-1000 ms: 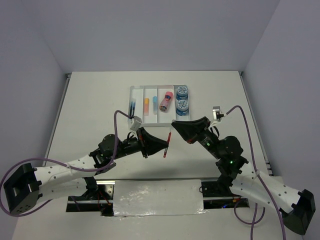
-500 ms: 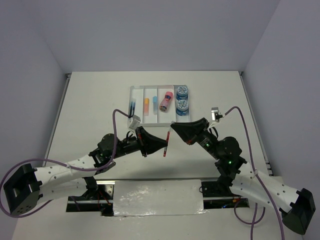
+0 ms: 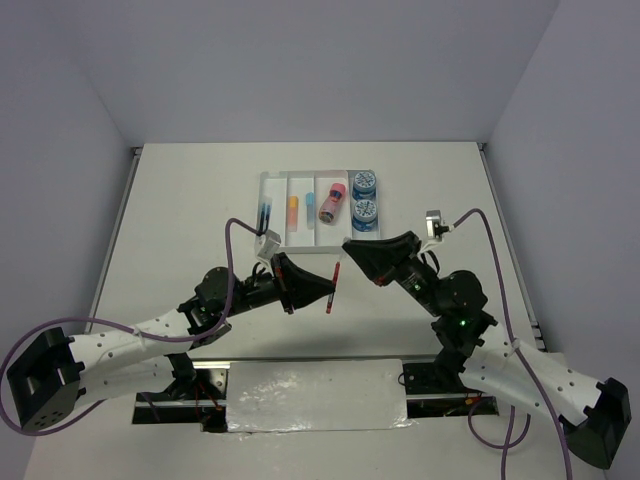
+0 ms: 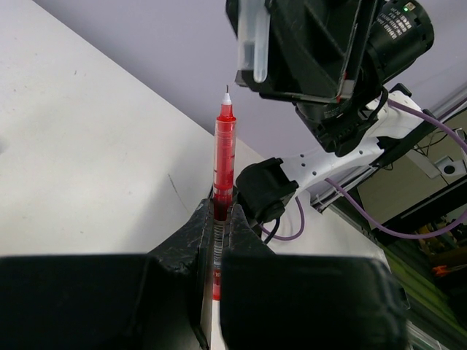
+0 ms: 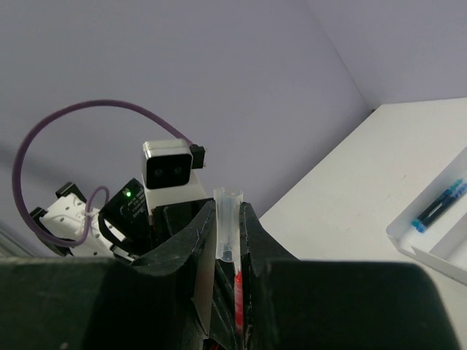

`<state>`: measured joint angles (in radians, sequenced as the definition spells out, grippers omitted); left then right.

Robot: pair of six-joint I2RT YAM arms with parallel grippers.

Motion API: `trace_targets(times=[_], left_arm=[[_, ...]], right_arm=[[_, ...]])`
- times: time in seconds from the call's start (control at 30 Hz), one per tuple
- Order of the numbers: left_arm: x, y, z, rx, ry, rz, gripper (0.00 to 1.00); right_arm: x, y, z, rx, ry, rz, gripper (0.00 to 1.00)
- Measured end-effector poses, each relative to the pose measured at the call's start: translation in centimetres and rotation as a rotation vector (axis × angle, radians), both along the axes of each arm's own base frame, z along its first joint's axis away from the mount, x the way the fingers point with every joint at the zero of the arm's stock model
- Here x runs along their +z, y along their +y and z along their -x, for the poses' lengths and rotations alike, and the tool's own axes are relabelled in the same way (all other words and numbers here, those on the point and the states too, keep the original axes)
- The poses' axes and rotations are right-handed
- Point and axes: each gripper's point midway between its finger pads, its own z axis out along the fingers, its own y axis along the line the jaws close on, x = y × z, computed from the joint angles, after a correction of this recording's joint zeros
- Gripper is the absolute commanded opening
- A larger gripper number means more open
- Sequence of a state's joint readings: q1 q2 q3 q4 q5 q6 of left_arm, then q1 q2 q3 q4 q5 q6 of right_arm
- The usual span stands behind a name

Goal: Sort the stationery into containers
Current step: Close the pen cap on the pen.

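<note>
Red pen (image 4: 225, 157): aloft near the clear divided tray (image 3: 320, 172), clamped in left gripper (image 4: 219, 215), tip facing clear cap (image 5: 226, 226) pinched in right gripper (image 5: 228, 215); capping step likely; next, align cap, press home, file beside blue pens (image 3: 265, 213).

I am holding the pen (image 4: 224, 157) in my left hand (image 3: 330, 290), its tip pointing toward the cap (image 5: 228, 227) in my right hand (image 3: 347, 247). Behind both, the tray (image 3: 296, 230) is sitting on the surface (image 3: 180, 200), two round blue tubs in its rightmost compartment.
</note>
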<state>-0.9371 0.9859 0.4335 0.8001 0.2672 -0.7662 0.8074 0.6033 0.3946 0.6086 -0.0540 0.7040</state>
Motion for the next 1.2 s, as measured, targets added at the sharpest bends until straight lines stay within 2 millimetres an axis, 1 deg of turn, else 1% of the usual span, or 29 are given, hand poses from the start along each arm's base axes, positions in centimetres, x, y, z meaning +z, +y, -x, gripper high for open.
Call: trace_targets(times=[0.17, 0.4, 0.63, 0.8, 1.03, 1.2], left_arm=[[0.0, 0.0, 0.0, -0.001, 0.000, -0.001, 0.00], [0.0, 0.0, 0.0, -0.002, 0.000, 0.000, 0.00], [0.0, 0.0, 0.1, -0.007, -0.001, -0.001, 0.00], [0.0, 0.0, 0.1, -0.007, -0.001, -0.002, 0.00], [0.0, 0.0, 0.0, -0.002, -0.001, -0.002, 0.00], [0.0, 0.1, -0.1, -0.001, -0.001, -0.002, 0.00]], right_arm=[[1.1, -0.2, -0.1, -0.016, -0.017, -0.011, 0.00], [0.5, 0.1, -0.6, -0.020, -0.004, 0.005, 0.00], [-0.7, 0.8, -1.1, -0.015, 0.026, 0.033, 0.00], [-0.6, 0.8, -1.0, -0.010, 0.025, 0.022, 0.00], [-1.4, 0.8, -0.8, 0.001, 0.038, 0.019, 0.00], [-1.4, 0.9, -0.7, 0.010, 0.041, 0.017, 0.00]])
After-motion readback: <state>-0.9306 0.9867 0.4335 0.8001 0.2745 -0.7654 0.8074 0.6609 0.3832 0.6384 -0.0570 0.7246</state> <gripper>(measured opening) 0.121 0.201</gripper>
